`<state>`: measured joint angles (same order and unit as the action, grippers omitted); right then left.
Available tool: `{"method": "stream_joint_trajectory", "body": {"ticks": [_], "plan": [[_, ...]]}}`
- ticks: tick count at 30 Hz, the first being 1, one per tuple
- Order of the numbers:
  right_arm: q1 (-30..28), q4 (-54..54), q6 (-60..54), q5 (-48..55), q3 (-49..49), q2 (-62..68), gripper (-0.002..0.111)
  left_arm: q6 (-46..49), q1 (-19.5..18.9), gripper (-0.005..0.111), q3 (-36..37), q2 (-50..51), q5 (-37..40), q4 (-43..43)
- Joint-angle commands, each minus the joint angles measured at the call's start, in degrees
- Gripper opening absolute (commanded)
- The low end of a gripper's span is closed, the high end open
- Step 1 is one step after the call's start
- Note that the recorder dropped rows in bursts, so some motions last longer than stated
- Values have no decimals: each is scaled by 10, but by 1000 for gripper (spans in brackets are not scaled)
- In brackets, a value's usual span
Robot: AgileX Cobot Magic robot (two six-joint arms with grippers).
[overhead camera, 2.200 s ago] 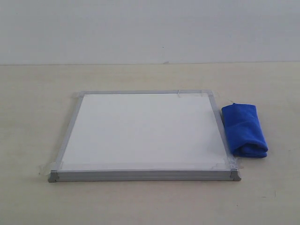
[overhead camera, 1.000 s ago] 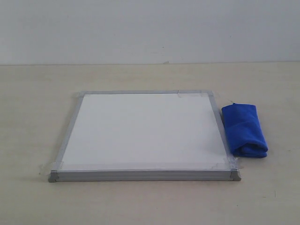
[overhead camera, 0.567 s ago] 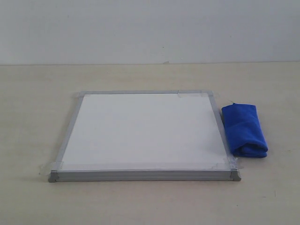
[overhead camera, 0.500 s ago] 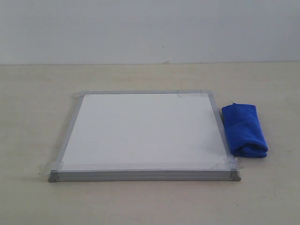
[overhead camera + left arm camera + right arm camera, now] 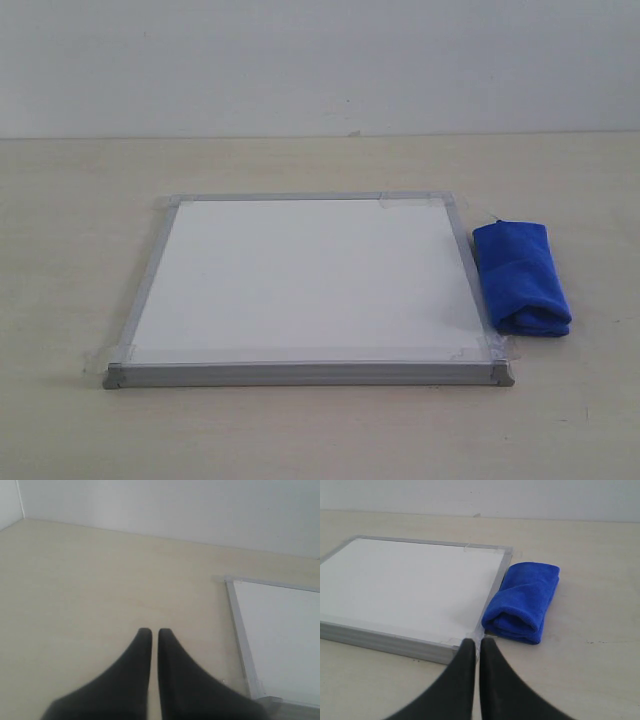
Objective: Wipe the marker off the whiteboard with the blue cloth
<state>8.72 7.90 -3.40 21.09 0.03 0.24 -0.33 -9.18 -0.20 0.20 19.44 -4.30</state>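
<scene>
The whiteboard (image 5: 305, 280) lies flat on the table, its silver frame taped at the corners; no red marker line shows on its white face in any view. The blue cloth (image 5: 521, 277) lies as a rolled bundle against the board's right edge. In the right wrist view the cloth (image 5: 525, 602) sits just beyond my right gripper (image 5: 478, 642), which is shut and empty short of the board's near right corner. My left gripper (image 5: 151, 633) is shut and empty over bare table, left of the whiteboard (image 5: 280, 635). Neither gripper appears in the exterior view.
The beige table (image 5: 80, 260) stretches round the board on every side, and a pale wall (image 5: 320, 60) rises behind it.
</scene>
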Motion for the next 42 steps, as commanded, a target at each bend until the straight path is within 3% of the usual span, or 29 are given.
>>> {"method": "stream_joint_trajectory", "body": {"ticks": [1, 18, 24, 32, 42], "plan": [[-2, -1, -1, -3, 0, -2, 0, -3, -1, 4, 2, -2, -1, -4], [3, 0, -1, -2, 0, -2, 0, -3, -1, 4, 2, -2, -1, -4], [-24, 0, -1, -2, 0, -2, 0, -3, -1, 4, 2, -2, -1, -4], [27, 1, -1, -2, 0, -2, 0, -3, -1, 4, 2, -2, -1, -4], [33, 1, -1, -2, 0, -2, 0, -3, -1, 4, 2, -2, -1, -4]]}}
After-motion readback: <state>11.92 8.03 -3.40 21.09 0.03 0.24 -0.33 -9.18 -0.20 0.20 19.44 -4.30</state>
